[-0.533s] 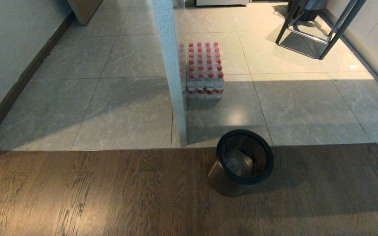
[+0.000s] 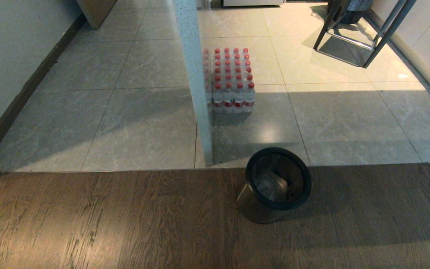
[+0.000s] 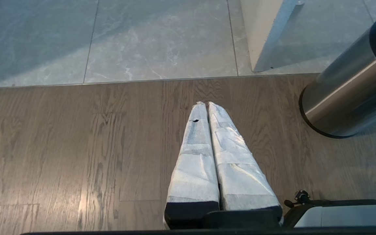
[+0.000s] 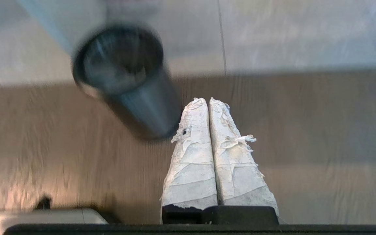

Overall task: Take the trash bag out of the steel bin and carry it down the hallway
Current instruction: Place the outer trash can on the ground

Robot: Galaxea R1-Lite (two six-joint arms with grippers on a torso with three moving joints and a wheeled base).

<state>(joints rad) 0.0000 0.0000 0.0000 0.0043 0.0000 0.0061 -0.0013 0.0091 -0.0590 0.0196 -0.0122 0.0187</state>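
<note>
Nearest the robot, both arms hang low over the brown wood-plank floor [image 2: 125,224], outside the head view and seen only from their own wrist cameras. The left gripper [image 3: 206,103] has its padded jaws pressed together on nothing, and the steel bin [image 3: 348,94] stands off to one side of it, well apart. The right gripper [image 4: 206,99] is likewise closed and empty, with the bin just beside and beyond its tips; that picture is smeared, so the gap between them is hard to judge.

Between half a second ago and now nothing in the head view has shifted: the bin, the floor seam and the bottles sit in the same places. My reading is that the task has not properly begun, and a reach into the bin comes first.

A little farther out, the steel bin [image 2: 278,185] stands upright on the planks, right at the seam with the tiles. The trash bag [image 2: 273,186] lies down inside it, crumpled and clear, not draped over the black rim.

Beyond the seam, a pale partition wall [image 2: 196,82] splits the tiled floor. Against its right side sits a pack of red-capped bottles [image 2: 231,80]. The hallway [image 2: 125,93] runs away on the left of the partition, along a pale wall with a dark baseboard. A black metal frame [image 2: 364,33] stands far right.
</note>
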